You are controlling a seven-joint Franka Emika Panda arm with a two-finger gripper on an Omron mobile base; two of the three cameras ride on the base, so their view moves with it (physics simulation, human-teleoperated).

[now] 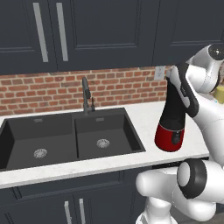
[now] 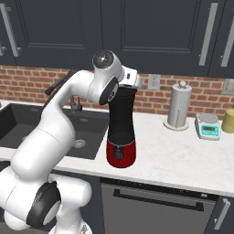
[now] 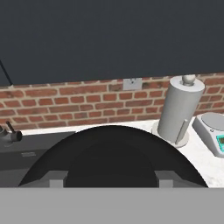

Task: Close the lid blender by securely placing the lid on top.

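The blender stands upright on the white counter, its black jar tapering to a glossy red base near the front edge. My gripper is at the jar's mouth, with the white hand right over the top of the jar. It is shut on the lid, a round black dome held between the two grey fingertips. The lid hides the jar's mouth in the hand view. I cannot tell whether the lid is seated or just above the rim.
A paper towel holder and a white scale with a teal display stand right of the blender by the brick wall. A yellow container is at the far right. The black double sink and faucet lie left.
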